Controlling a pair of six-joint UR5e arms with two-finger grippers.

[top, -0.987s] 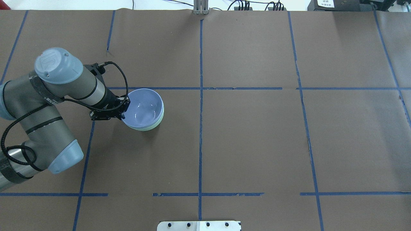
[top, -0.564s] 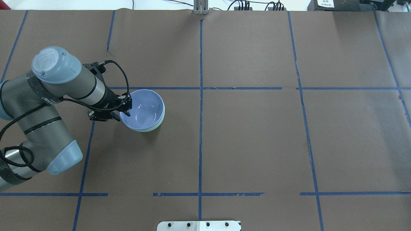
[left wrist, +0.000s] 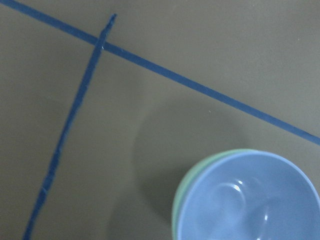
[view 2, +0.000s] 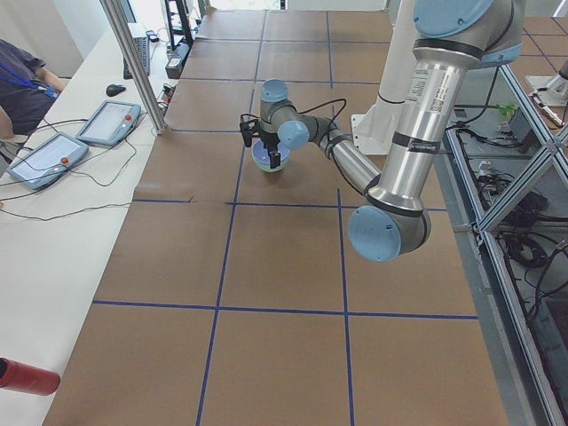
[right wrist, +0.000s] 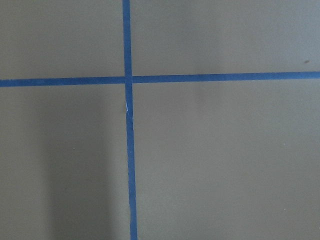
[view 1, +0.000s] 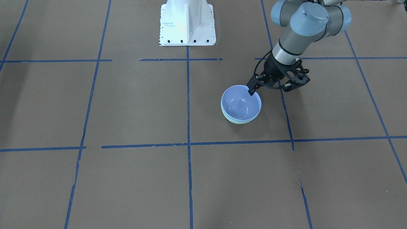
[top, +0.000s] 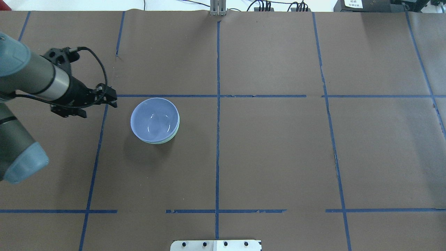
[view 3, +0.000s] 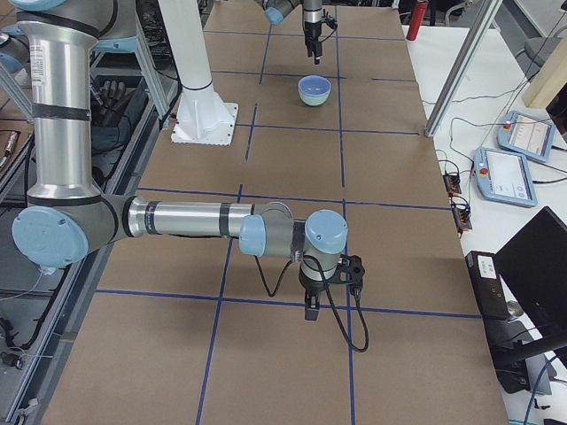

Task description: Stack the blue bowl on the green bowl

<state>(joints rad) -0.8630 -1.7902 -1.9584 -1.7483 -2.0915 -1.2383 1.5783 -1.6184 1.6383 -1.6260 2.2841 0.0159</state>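
Blue bowl point(top: 154, 118) sits nested in green bowl point(view 1: 238, 121), only a thin green rim showing. The stack is on the surface point(top: 278, 157) in its left half, btw centre line and left edge, approx mid-depth. Stack looks done. Bowls are round, so no long axis to line up on.

Key relation: stack lies toward the centre from the left pincer point(view 1: 270, 90). Overhead view shows a clear gap, no contact. Front view puts one finger at the rim, prob. just perspective. Left pincer is spread wide w/ nothing in it. Next move prob. only a retreat toward the left edge.

Left arm is much nearer. Right pincer point(view 3: 312, 312) is well apart near the right edge; it's open and empty.
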